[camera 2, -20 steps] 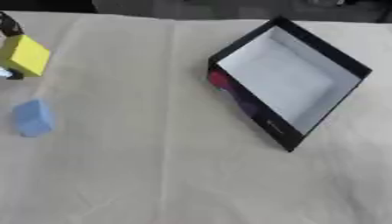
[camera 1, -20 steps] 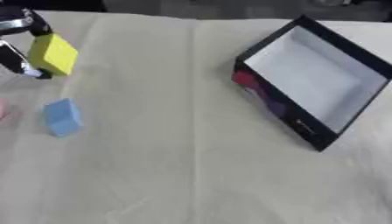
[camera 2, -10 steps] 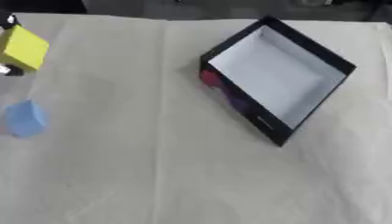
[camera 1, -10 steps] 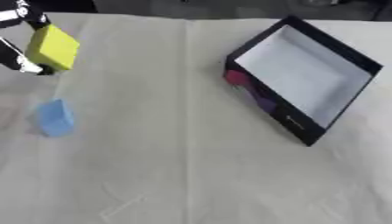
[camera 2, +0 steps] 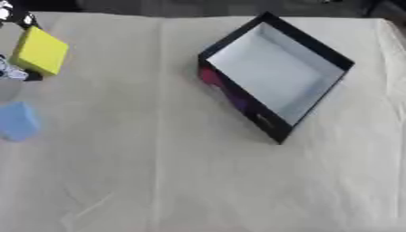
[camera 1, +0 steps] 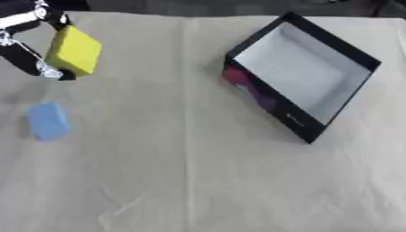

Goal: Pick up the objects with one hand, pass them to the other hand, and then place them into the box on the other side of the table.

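Observation:
My left hand comes in from the upper left and holds a yellow block pinched between its fingers, lifted above the cloth. Below it a light blue block lies flat on the table near the left edge. A black box with a pale grey inside stands on the right half of the table, turned at an angle, a red and purple print on its near wall. My right hand shows in neither view.
A cream cloth with creases covers the whole table. Its far edge runs along the top of the views, with dark floor beyond.
My left hand has lifted the yellow block and carried it a little to the right. The camera has also shifted, so the box and the blue block sit differently in the pictures.

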You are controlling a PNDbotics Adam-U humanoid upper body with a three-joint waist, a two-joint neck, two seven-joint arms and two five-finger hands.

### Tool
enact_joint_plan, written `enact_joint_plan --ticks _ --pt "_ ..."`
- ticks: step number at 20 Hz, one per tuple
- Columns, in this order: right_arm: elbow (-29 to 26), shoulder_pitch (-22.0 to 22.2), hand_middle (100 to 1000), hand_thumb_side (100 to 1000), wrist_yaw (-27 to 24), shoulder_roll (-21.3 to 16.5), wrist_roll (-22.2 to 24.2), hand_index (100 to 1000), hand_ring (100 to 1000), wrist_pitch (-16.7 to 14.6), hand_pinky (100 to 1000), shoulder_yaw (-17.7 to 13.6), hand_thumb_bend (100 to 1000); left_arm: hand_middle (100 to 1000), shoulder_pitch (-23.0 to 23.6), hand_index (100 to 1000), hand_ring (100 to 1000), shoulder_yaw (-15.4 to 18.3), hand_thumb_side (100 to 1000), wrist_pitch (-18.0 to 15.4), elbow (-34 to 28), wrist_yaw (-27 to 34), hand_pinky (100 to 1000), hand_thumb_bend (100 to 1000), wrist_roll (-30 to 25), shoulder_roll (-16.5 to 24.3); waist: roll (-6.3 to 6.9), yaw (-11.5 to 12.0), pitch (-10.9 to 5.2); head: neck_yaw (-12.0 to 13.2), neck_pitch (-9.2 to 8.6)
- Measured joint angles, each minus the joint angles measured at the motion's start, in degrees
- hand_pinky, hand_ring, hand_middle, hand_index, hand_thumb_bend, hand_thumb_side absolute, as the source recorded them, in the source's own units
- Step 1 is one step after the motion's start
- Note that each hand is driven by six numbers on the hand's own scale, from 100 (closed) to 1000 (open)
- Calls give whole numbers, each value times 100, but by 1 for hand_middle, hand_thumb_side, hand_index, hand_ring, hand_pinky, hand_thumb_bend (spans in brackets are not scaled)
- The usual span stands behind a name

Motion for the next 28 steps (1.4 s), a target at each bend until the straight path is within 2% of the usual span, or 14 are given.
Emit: enact_joint_plan --ticks 2,3,6,12,16,20,22,28 --pt "-1 -204 928 150 69 -67 160 992 967 125 772 139 100 498 67 494 603 -35 143 38 -116 -3 756 100 126 -123 -17 16 -23 -44 10" --pt "-1 -303 930 186 111 -98 236 992 967 187 773 207 100 498 95 494 602 -39 149 61 -165 0 756 100 179 -192 -29 27 -42 -72 19" --pt "-1 -607 931 149 251 -147 448 986 968 352 779 401 100 495 165 493 598 -65 191 126 -301 24 758 100 305 -395 -57 51 -64 -153 60" --pt "123 -1167 936 139 607 -148 829 984 971 557 783 799 100 493 352 490 594 -69 253 258 -610 159 761 100 415 -828 -116 116 -72 -315 109" --pt "266 -1421 938 125 759 -146 1038 983 971 629 784 1032 100 491 447 490 592 -87 279 323 -781 216 763 100 479 -1043 -151 187 -117 -412 110" --pt "438 -1634 941 164 902 -133 1213 984 972 704 784 1262 100 491 497 493 590 -107 300 380 -886 215 763 100 576 -1296 -195 259 -139 -517 107" --pt "531 -1716 942 167 973 -112 1288 985 973 739 785 1364 100 489 515 491 587 -118 341 406 -910 194 765 100 641 -1424 -211 292 -180 -570 102" --pt "801 -1896 945 160 1216 -34 1471 986 974 775 789 1618 100 482 544 490 583 -134 363 439 -910 98 762 100 850 -1780 -237 382 -191 -692 95"
